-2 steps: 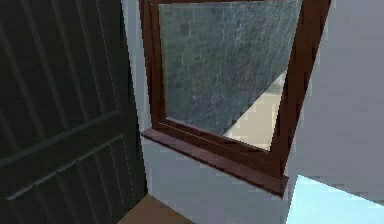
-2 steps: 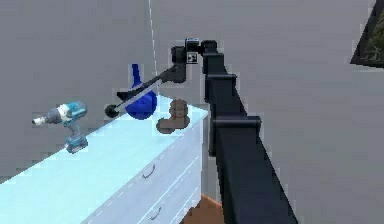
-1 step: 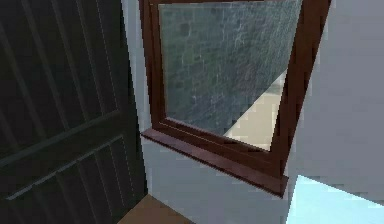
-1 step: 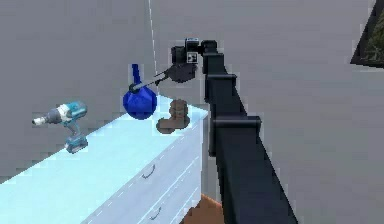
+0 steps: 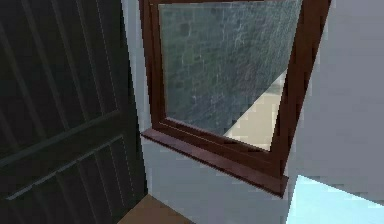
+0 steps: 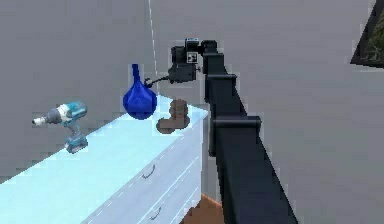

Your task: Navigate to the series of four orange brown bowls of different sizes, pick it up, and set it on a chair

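I can't tell whether the thin dark fingers hold anything. The orange-brown stack of bowls sits on the pale blue dresser at their 6 o'clock.

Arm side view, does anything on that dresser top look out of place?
A cordless drill stands on the pale dresser with a blue vase, an odd spot for a tool. Nothing looks tipped or spilled.

Forward view faces a window close up; arm side view looks along a dresser.
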